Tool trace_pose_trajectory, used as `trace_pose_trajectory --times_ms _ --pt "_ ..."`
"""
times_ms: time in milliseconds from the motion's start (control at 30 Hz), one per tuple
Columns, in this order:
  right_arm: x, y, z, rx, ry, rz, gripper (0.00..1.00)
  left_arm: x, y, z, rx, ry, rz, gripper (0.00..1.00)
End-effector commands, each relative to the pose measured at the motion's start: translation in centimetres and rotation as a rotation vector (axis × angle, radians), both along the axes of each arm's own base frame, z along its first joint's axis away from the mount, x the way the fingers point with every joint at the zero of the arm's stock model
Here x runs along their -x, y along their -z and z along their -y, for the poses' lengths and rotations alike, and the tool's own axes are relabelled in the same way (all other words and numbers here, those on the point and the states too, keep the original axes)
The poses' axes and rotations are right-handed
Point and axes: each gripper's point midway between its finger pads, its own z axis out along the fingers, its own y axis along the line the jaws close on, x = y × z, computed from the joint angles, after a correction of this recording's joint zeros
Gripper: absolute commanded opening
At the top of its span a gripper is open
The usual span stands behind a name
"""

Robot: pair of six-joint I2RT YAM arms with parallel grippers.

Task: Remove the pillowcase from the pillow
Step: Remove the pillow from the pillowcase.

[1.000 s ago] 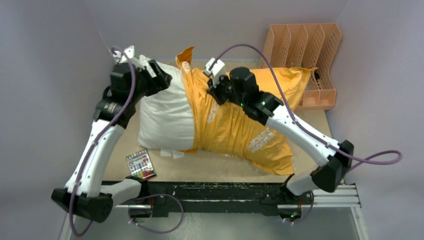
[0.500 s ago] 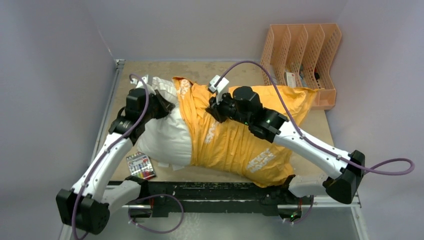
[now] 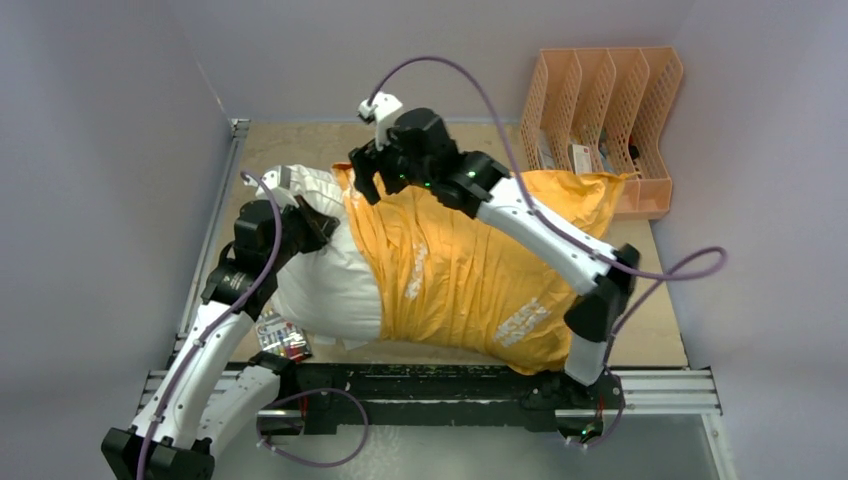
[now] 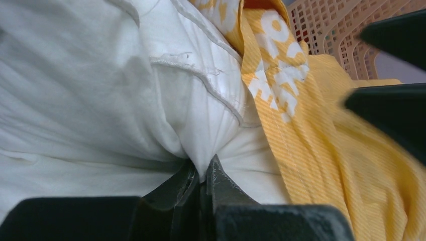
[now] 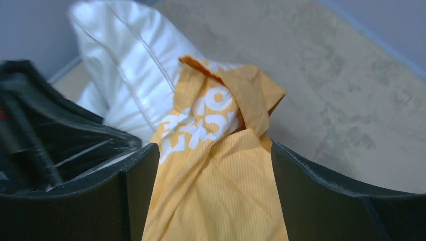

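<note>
Top external: 1 pillow (image 3: 330,280), 1 pillowcase (image 3: 470,270); L fingers (image 4: 226,191) clamped on pillow, R fingers (image 5: 321,201) apart.

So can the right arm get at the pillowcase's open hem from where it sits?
Probably yes. The right gripper is open, with the hem of the pillowcase bunched between its fingers and nothing covering it. The left gripper is shut on the pillow, off to the side.

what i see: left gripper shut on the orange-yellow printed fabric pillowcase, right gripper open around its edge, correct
Not quite. The left wrist view shows the left gripper shut on the plain white stuffed pillow, not the pillowcase. The right gripper is open around its edge.
</note>
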Motion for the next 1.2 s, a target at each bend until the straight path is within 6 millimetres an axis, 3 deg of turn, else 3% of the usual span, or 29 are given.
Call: trace_pose_trajectory --times_ms 0,33,67,167,300,500,600,667,700,733,800,867,933,1033,1167 --pt "-0.3 8.2 -0.9 0.152 0.002 -0.222 0.83 1.9 1.7 -0.4 -0.059 0.041 -0.067 0.0" --pt "-0.6 9.0 -1.1 0.153 0.005 -0.244 0.82 2.0 1.6 -0.4 -0.058 0.045 -0.065 0.0" --pt "-0.6 9.6 -1.2 0.146 -0.009 -0.274 0.74 2.1 1.6 -0.4 -0.058 0.047 -0.065 0.0" --pt "-1.2 10.4 -0.3 0.14 0.017 -0.309 0.38 2.2 2.3 -2.0 -0.087 -0.047 -0.096 0.0" --pt "-2.9 10.3 4.2 0.224 0.187 -0.22 0.05 2.3 3.9 -5.1 -0.142 -0.22 -0.155 0.0" --pt "-5.6 10.3 15.4 0.195 0.456 -0.254 0.0 2.4 5.6 -6.4 -0.167 -0.31 -0.225 0.0" --pt "-5.5 10.4 18.0 0.185 0.499 -0.265 0.0 2.4 5.6 -6.3 -0.164 -0.312 -0.224 0.0" --pt "-5.0 10.0 17.2 0.166 0.446 -0.29 0.02 2.2 5.4 -6.1 -0.155 -0.303 -0.219 0.0" --pt "-4.4 9.9 15.9 0.139 0.377 -0.32 0.08 2.1 5.4 -6.0 -0.152 -0.3 -0.219 0.0" --pt "-4.1 9.5 15.2 0.121 0.339 -0.334 0.17 2.0 5.3 -5.9 -0.147 -0.296 -0.217 0.0" --pt "-4.0 7.8 14.1 0.084 0.285 -0.323 0.44 1.8 5.2 -5.7 -0.136 -0.293 -0.216 0.0" --pt "-3.3 5.7 13.4 0.047 0.233 -0.299 0.58 1.5 5.0 -5.5 -0.129 -0.291 -0.214 0.0" --pt "-2.6 3.3 14.2 0.016 0.242 -0.248 0.72 1.1 4.8 -5.5 -0.131 -0.297 -0.215 0.0" --pt "-1.3 1.1 16.4 0.019 0.285 -0.188 0.82 0.3 4.4 -5.5 -0.145 -0.303 -0.223 0.0" --pt "0.9 1.8 18.1 0.074 0.272 -0.18 0.86 -1.0 3.5 -5.1 -0.14 -0.301 -0.204 0.0"
